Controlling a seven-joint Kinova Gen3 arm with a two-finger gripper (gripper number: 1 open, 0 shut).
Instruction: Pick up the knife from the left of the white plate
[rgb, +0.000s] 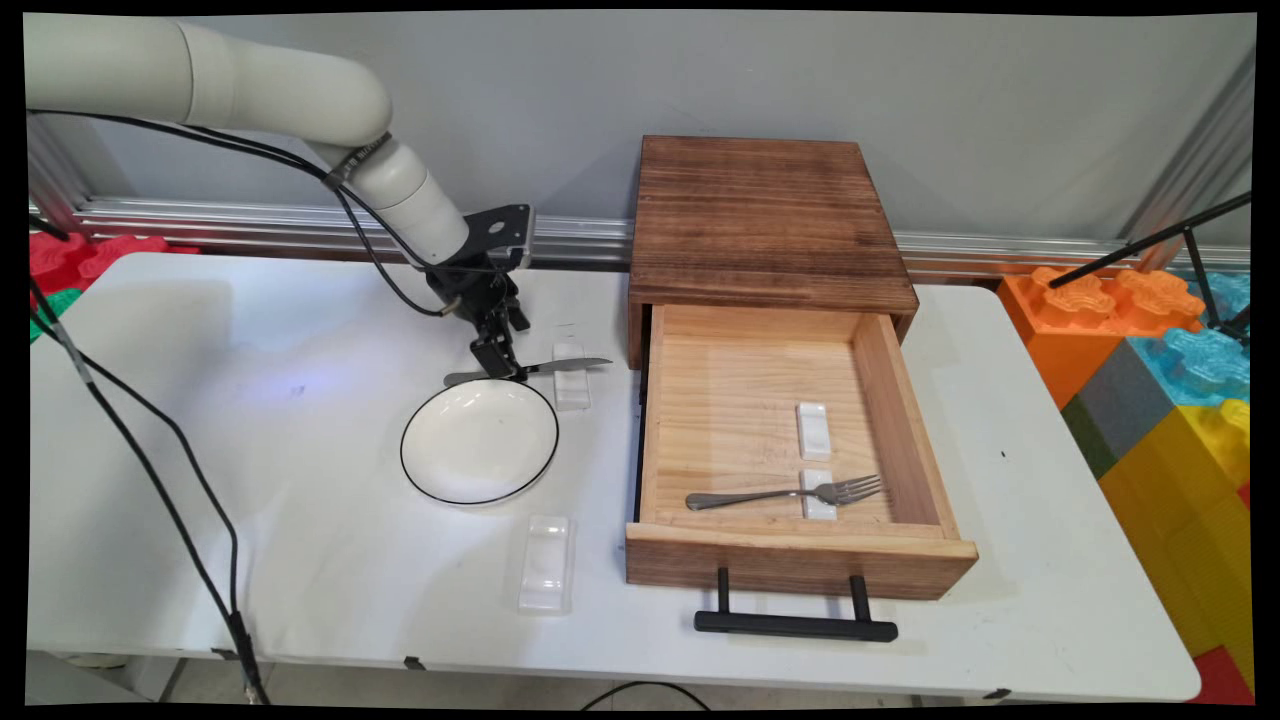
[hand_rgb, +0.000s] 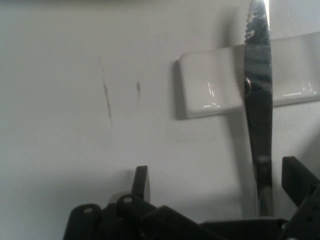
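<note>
Main view, gripper: the black gripper hung low over the table, down at the handle end of a table knife just behind the bowl's far rim.
Main view, knife: it lay crosswise with its blade propped on a small white rest, so the blade was kept off the table top.
Main view, bowl: the white bowl with a dark rim stood empty, just in front of the knife.
Main view, spare rest: a second white rest lay bare nearer the front edge.
Main view, drawer: the wooden drawer stood pulled out of its cabinet; inside, a fork rested its neck on one rest, with another rest bare behind it.
Hand view, gripper state: the fingers stood spread apart, released, with the knife between them nearer the right one, neither pad seen pressing it.
Hand view, rest: the white rest lay under the serrated blade.
</note>
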